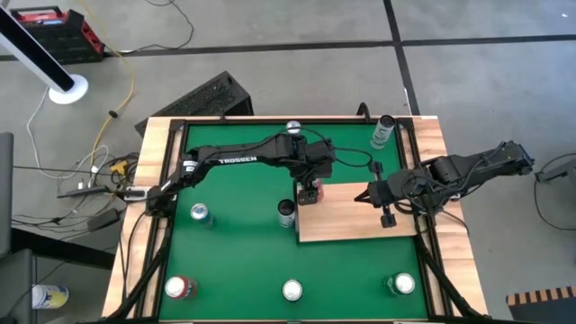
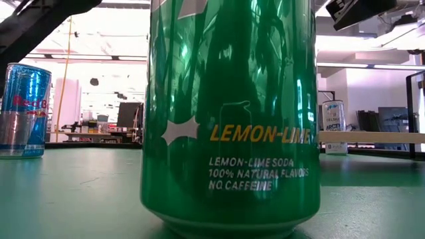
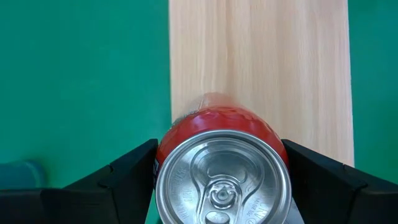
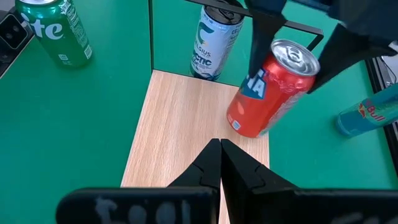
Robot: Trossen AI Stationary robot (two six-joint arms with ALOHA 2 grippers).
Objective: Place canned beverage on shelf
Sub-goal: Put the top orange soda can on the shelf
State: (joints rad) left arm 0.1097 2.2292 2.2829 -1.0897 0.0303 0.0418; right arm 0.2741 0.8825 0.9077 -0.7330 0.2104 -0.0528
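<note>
progress: I have the red can (image 4: 268, 93) in my left gripper (image 4: 292, 50), over the corner of the shelf (image 4: 180, 130); it looks tilted and I judge it not yet set flat
left claw: fingers clamped on the red can's sides, just under its rim; in the left wrist view the can top sits between both fingers
right claw: right gripper (image 4: 221, 152) pinched together, holding nothing, hovering over the shelf's far side from the can
shelf: light wood board on the green table (image 1: 234, 261), right of centre; nothing else stands on it
left to do: lower the can upright on the board, let go, back the arm off
readable, red can: white letters, partly hidden by a finger; can't make out the brand
readable, big green can (image 2: 232, 113): "LEMON-LIME", "LEMON-LIME SODA 100% NATURAL FLAVORS NO CAFFEINE"
readable, blue-silver can (image 2: 23, 109): "Red Bull", cut off at the edge
readable, white can (image 4: 214, 40): just beyond the shelf edge; print looks like "Celsius", unsure
readable, arm: "TROSSEN" on the left arm (image 1: 238, 160)
</note>
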